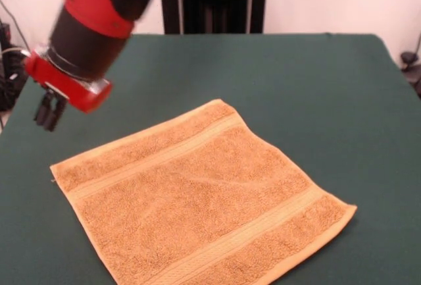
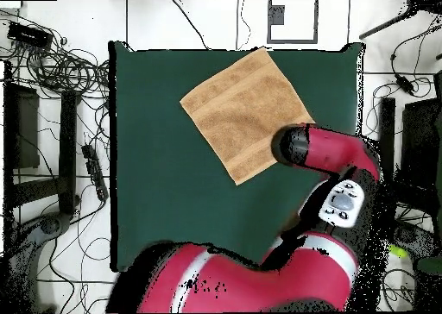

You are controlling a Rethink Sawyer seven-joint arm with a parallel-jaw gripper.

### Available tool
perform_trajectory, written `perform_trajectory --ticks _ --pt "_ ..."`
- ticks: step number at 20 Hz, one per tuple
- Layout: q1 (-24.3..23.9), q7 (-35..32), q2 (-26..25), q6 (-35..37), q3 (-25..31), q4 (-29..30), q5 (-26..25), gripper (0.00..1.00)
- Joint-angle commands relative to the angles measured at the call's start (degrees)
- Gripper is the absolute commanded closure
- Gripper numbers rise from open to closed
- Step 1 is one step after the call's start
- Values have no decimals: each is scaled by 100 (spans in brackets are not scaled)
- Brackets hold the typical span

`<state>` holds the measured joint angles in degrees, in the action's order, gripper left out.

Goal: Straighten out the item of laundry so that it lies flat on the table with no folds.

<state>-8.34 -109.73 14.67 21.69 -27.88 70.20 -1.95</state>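
The item of laundry point(image 1: 204, 199), an orange-tan terry towel, lies spread out on the table point(image 1: 316, 101), turned at an angle to its edges. A woven band runs near each of two opposite edges, and I see no folded-over part. Its nearest corner is cut off by the bottom of the front view. My gripper point(image 1: 50, 111) hangs above the table's left side, just left of the towel's far-left edge and apart from it, with nothing in it. In the overhead view the towel point(image 2: 246, 112) sits in the table's point(image 2: 173, 181) upper right part, and the arm's wrist point(image 2: 293, 145) hides the gripper.
The red arm point(image 2: 259, 276) reaches over the table's lower right part in the overhead view. Cables point(image 2: 52, 69) lie on the floor to the left of the table. A black stand point(image 1: 210, 2) rises behind the table's far edge.
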Motion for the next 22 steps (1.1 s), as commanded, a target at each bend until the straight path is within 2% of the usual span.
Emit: perform_trajectory --ticks 1,6,7,10,17,22 --pt "-1159 1373 1873 -926 2660 1867 -825 100" --pt "-2125 1530 2553 -996 3820 2480 -1513 100" --pt "-2251 1530 2627 -1084 3988 2539 -1727 100" --pt "-2533 1361 2738 -969 4363 2642 -1959 100" --pt "-2856 868 2800 -846 4853 2737 -2310 100" --pt "-3004 817 2852 -681 5079 2778 -2501 100"
